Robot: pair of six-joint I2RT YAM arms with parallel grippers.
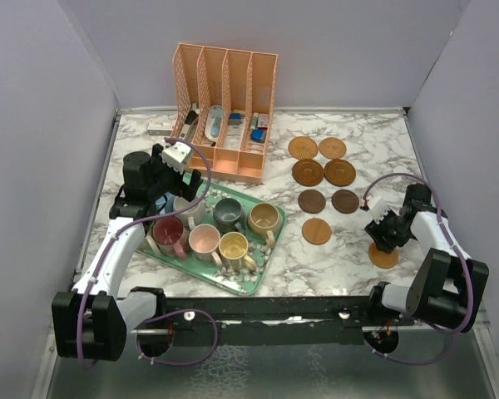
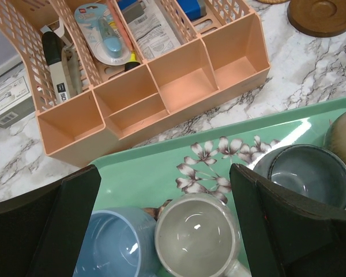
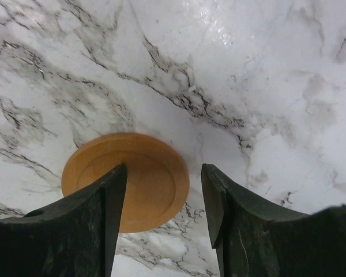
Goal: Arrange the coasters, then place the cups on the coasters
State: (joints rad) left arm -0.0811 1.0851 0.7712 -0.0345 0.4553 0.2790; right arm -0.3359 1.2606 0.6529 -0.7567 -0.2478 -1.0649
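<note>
The left hand [image 2: 163, 173] hangs over the green flowered tray [image 2: 161, 153], left of centre in the overhead view. Its jaws are spread as wide as they go and hold nothing. In its wrist view a cream mug [image 2: 197, 234] sits at the bottom centre, between the two fingers. A blue mug [image 2: 112, 245] is close against its left side, and a grey-blue mug [image 2: 305, 173] is at the right edge. From above, a maroon mug [image 1: 168, 230], a pink mug [image 1: 204, 239] and a yellow mug [image 1: 233, 247] line the tray's lower edge. A tan mug [image 1: 264, 219] stands to their upper right. All of these stand upright in the tray. A peach slotted rack [image 1: 224, 83] stands just above the tray at top centre.

Seven coasters [image 1: 312, 201] lie flat on the marble desk [image 1: 366, 133], right of centre. They form three pairs stacked up the frame, with a single one below them. The eighth coaster [image 3: 150, 173], light orange, lies apart from them at the lower right, flat on the desk. The right hand [image 3: 164, 170] is over it with its jaws about half open, gripping nothing. In the wrist view the left finger [image 3: 112, 219] overlaps the disc, and the other stands past its rim over bare marble. Whether that finger touches the disc cannot be told.
</note>
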